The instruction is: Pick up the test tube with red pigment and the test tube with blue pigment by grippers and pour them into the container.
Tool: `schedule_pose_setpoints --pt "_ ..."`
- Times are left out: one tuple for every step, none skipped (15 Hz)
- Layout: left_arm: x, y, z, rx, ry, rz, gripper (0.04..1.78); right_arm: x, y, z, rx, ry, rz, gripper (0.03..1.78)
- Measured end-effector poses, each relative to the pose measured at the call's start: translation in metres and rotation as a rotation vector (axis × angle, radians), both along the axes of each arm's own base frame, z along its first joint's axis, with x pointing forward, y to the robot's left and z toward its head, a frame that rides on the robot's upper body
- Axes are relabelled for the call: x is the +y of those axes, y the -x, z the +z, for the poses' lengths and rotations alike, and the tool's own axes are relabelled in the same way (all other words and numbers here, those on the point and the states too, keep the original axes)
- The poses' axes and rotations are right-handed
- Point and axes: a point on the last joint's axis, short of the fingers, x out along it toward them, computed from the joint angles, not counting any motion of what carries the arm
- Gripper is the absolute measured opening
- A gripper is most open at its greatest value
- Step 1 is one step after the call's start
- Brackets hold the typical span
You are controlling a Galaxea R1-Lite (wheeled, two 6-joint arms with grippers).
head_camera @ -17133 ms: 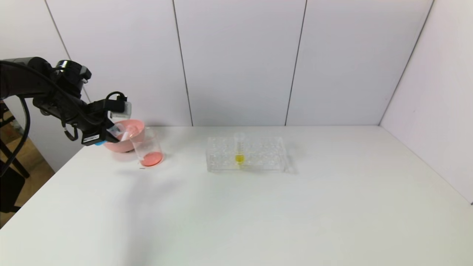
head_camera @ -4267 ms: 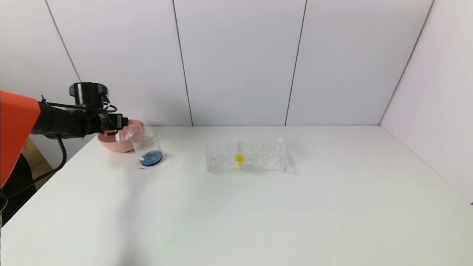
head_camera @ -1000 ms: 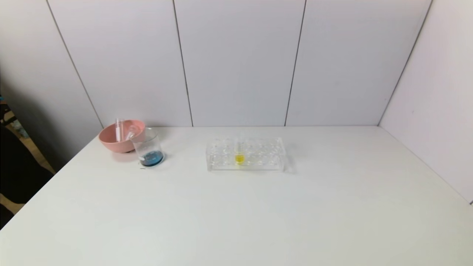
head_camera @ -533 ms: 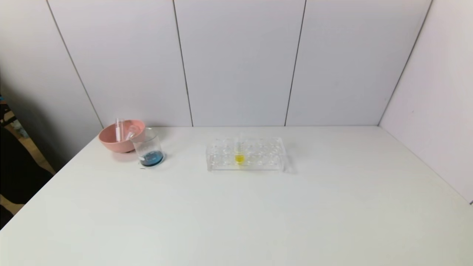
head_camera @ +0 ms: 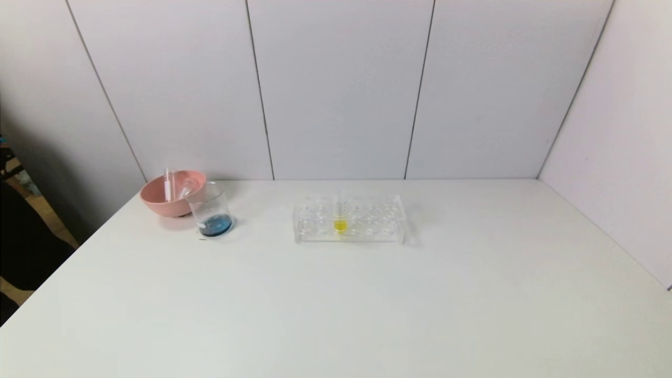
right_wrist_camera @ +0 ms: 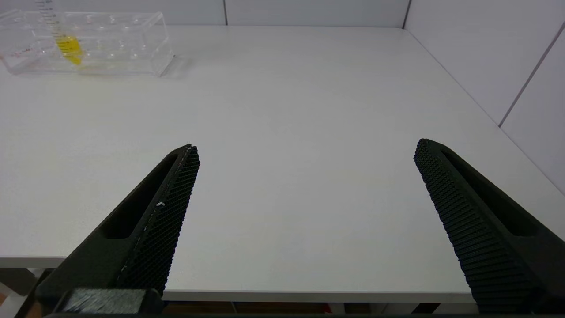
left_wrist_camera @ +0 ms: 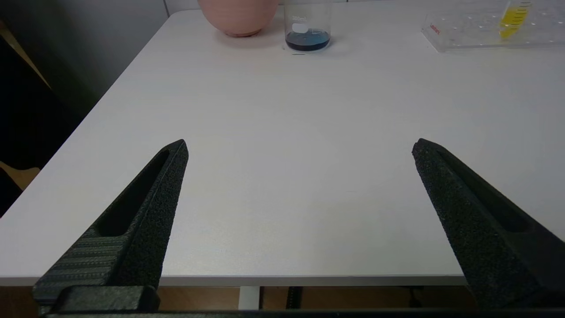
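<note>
The container (head_camera: pixel 211 210), a small glass beaker with dark blue liquid at its bottom, stood near the counter's (head_camera: pixel 336 304) far left corner. Just beside it, closer to that corner, sat a pink bowl (head_camera: pixel 169 193) with two emptied test tubes (head_camera: pixel 168 185) leaning inside. A clear tube rack (head_camera: pixel 349 219) holding a yellow-liquid tube (head_camera: pixel 340 216) stood mid-counter by the far edge. Left gripper (left_wrist_camera: pixel 300 148) and right gripper (right_wrist_camera: pixel 306 150) hung at the near edge, jaws spread wide and empty, nothing between them and the glassware.
</note>
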Motion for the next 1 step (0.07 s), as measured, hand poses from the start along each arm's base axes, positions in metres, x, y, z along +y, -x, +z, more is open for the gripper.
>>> schedule_pose_setpoints --pt "0.0000 0.0000 0.0000 0.000 0.000 0.000 1.78 0.0000 0.0000 0.0000 0.000 0.000 0.000 1.77"
